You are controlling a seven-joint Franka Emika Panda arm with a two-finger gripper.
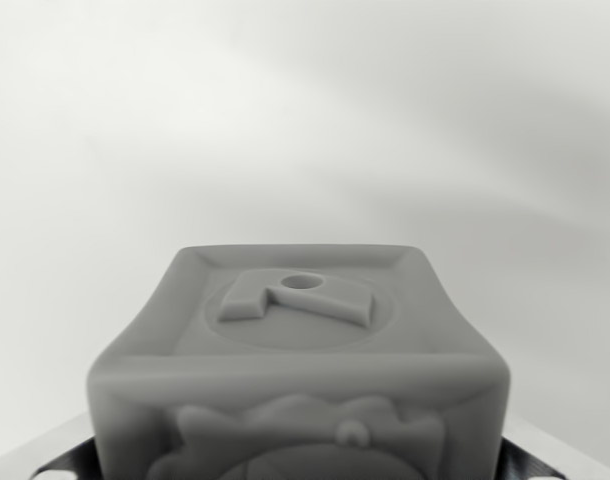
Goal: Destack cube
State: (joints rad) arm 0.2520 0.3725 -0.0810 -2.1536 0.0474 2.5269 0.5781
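Pincer [303, 475]: only dark finger edges show at my frame's bottom corners, flanking the cube; pinching or spread, I cannot tell | Cube [300, 350]: lower centre, right between the fingers, embossed top face up, no long axis | Beyond: pale blurred background, no second cube visible.

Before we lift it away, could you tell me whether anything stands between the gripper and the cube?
Nothing visible does. The grey cube fills the lower wrist view right by the camera, with only pale blank background behind it; the fingertips themselves aren't clearly shown.
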